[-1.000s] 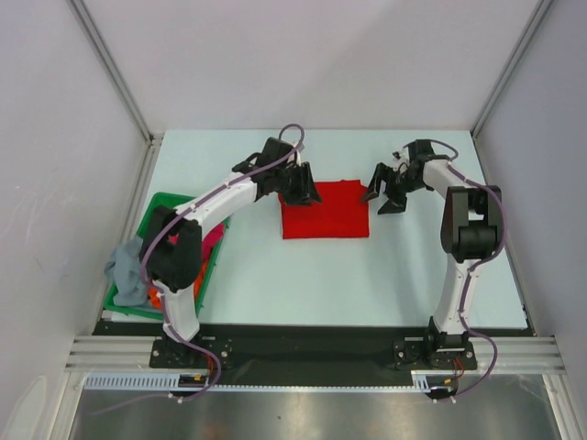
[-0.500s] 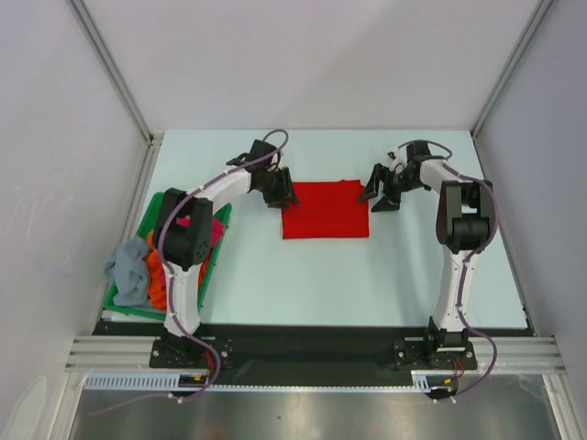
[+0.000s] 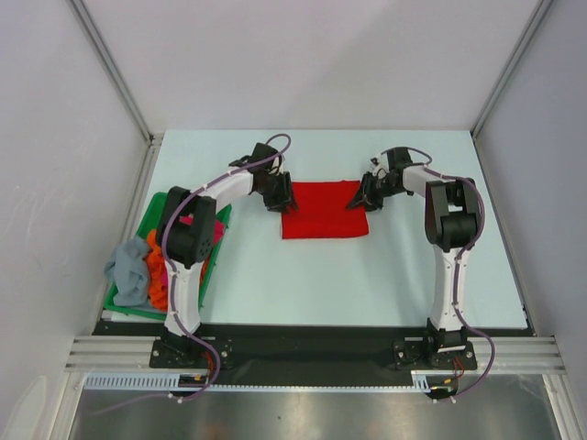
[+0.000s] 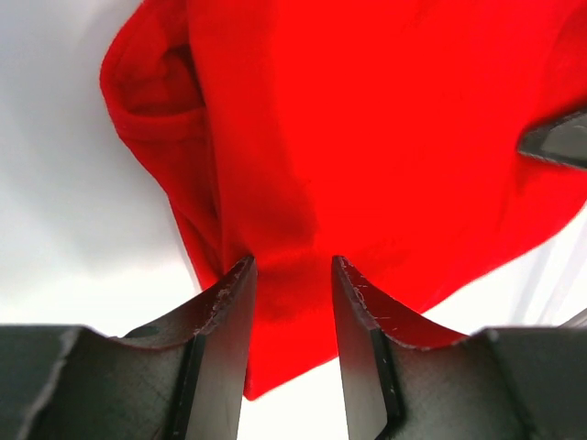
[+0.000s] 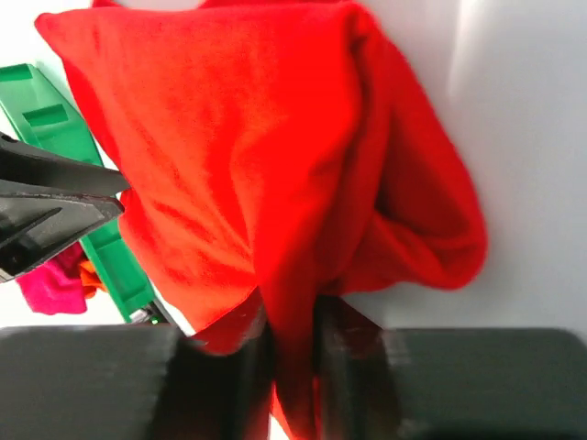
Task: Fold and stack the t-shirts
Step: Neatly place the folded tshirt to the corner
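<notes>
Top external view shows the red t-shirt (image 3: 323, 213) lying folded into a flat rectangle on the table (image 3: 303, 275), to the right of the green tray (image 3: 154, 209) and well apart from it. The left gripper (image 3: 280, 197) sits near the middle of the shirt edge that faces the tray. The right gripper (image 3: 360, 199) sits near the middle of the edge turned away from the tray.

In the left wrist view the fingers (image 4: 225, 330) stand apart. Red cloth shows unpinched in the gap between them, so that pincer is open over the shirt's bunched edge. In the right wrist view the jaws press together on a thin ridge of red cloth, so the right pincer is gripping the shirt. A loose fold bulges beside it on the side away from the tray.

A grey-blue shirt (image 3: 124, 270) hangs over the tray's near left corner. An orange shirt (image 3: 158, 275) lies inside the tray, and a magenta-pink shirt (image 5: 50, 286) lies in it too.
</notes>
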`<act>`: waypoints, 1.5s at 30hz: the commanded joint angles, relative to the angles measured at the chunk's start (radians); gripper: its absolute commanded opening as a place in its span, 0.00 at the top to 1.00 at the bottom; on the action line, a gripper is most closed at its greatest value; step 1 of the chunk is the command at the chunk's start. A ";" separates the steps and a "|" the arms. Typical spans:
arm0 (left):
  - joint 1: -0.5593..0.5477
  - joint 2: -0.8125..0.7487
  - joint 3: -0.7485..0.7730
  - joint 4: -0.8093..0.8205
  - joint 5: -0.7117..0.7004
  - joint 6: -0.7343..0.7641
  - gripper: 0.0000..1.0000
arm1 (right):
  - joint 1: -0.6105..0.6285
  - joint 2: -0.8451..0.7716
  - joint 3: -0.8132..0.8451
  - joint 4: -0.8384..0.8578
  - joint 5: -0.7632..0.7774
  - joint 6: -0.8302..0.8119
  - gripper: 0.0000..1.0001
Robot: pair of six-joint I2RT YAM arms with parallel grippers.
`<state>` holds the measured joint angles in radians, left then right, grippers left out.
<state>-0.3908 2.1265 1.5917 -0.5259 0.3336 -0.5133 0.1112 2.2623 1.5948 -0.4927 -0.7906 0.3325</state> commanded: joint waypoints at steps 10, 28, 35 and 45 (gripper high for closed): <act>0.006 -0.210 -0.009 -0.023 -0.021 0.068 0.56 | -0.004 0.023 0.319 -0.286 0.554 -0.110 1.00; -0.034 -0.711 -0.507 -0.083 -0.053 0.064 0.59 | -0.182 0.339 0.880 -0.330 1.149 -0.477 1.00; -0.054 -0.648 -0.521 -0.066 0.016 0.104 0.59 | -0.199 0.351 0.837 -0.167 1.286 -0.582 1.00; -0.063 -0.596 -0.512 -0.075 0.012 0.116 0.59 | -0.265 0.399 0.843 0.032 1.295 -0.756 1.00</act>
<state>-0.4477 1.5227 1.0473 -0.6109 0.3286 -0.4240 -0.1188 2.6591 2.4348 -0.6064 0.4530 -0.3237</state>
